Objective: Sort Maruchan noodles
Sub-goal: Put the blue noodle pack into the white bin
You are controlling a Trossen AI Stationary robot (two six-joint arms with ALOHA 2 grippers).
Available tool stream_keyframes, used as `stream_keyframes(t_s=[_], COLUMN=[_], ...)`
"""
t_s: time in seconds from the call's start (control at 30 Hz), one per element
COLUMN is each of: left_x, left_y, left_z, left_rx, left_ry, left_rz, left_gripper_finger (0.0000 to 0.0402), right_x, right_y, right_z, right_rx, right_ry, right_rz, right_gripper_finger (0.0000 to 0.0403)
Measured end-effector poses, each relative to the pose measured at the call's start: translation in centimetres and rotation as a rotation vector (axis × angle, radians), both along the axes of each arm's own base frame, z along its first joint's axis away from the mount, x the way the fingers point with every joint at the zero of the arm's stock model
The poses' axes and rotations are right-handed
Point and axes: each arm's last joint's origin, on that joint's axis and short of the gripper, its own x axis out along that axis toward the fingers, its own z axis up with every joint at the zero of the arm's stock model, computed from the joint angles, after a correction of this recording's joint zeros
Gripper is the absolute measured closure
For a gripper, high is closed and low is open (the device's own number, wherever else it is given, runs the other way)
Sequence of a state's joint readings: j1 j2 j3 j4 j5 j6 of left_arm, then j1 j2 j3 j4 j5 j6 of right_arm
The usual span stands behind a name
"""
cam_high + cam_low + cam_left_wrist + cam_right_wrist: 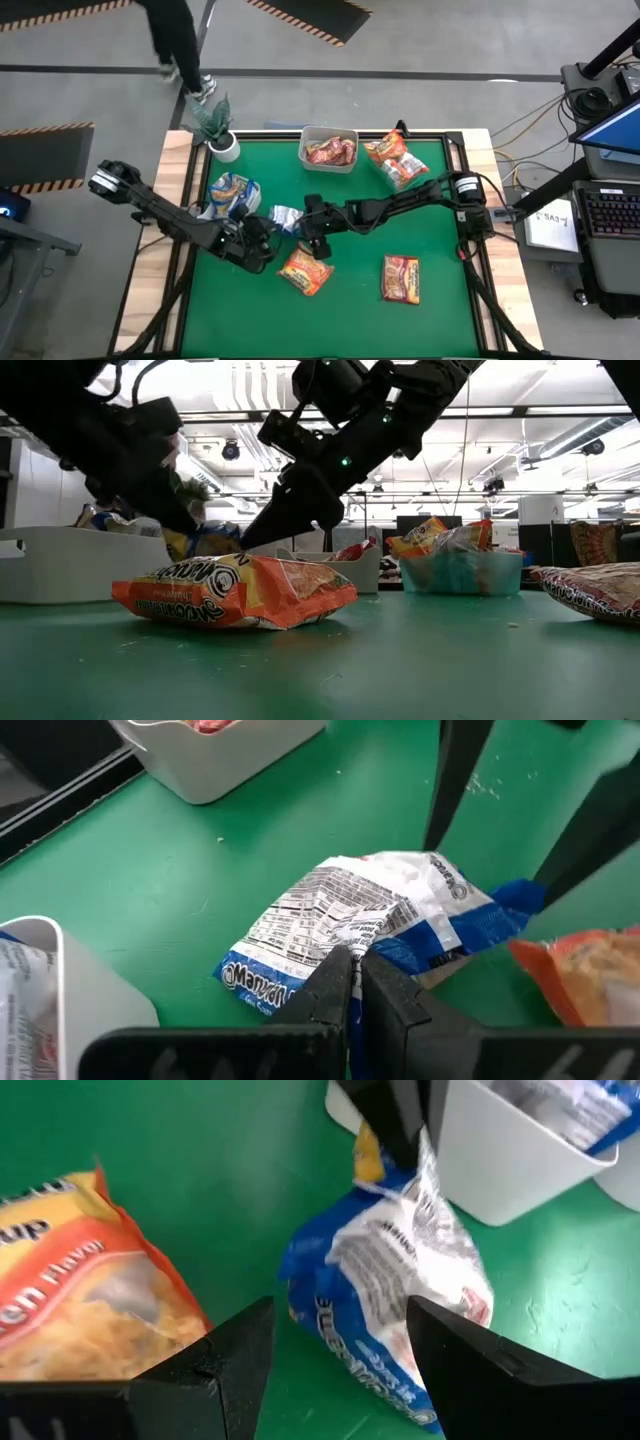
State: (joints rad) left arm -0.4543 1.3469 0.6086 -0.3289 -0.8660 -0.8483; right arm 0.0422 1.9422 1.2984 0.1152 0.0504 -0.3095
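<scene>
A blue-and-white noodle packet (285, 216) (370, 915) (400, 1270) sits mid-table between my two grippers. My left gripper (266, 233) (357, 985) is shut on it. My right gripper (308, 224) (340, 1355) is open, one finger on each side of the packet's opposite end; I see no touch. An orange packet (305, 270) (235, 592) lies flat on the mat just nearer. A dark red packet (400, 278) lies flat toward the near right. My left gripper pinches the blue-and-white packet by its crimped end edge (345, 960) (400, 1155) between both fingers. It comes at the packet from the table's left side, slanting down. The packet stands tilted from the hold, its other end (310, 1315) low by the green mat.
Three tubs stand along the far side: one holding blue-and-white packets (232, 195) at the left, a white one with dark red packets (328, 148), and one with orange packets (398, 160). A small potted plant (215, 125) sits at the far left corner. A person (180, 45) walks beyond the table.
</scene>
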Motion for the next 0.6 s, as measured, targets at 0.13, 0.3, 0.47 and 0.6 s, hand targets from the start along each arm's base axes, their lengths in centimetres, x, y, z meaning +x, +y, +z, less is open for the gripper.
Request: stream_keyframes(t_s=[0.13,0.3,0.47,0.6], left_x=[0.5,1.0,1.4,1.7], left_y=[0.1,0.2,0.0,0.1], left_z=[0.7,1.4,2.1,2.5], left_rx=[-0.015,-0.028,-0.034,-0.030], left_ry=[-0.027,-0.052,-0.076,-0.076], left_rz=[0.015,0.028,0.023,0.018], left_gripper_finger=[0.0401,0.0401,0.0401,0.0401], right_x=[0.0,0.0,0.2,0.6], right_y=[-0.1,-0.4,-0.4,-0.4], right_z=[-0.2,-0.1,0.2,0.0], right_rx=[-0.014,-0.052,-0.034,-0.044], right_ry=[0.007,-0.004,-0.038,-0.079], right_rz=[-0.044,-0.127,-0.139,-0.131], right_gripper_finger=[0.0186,0.0186,0.0186,0.0186])
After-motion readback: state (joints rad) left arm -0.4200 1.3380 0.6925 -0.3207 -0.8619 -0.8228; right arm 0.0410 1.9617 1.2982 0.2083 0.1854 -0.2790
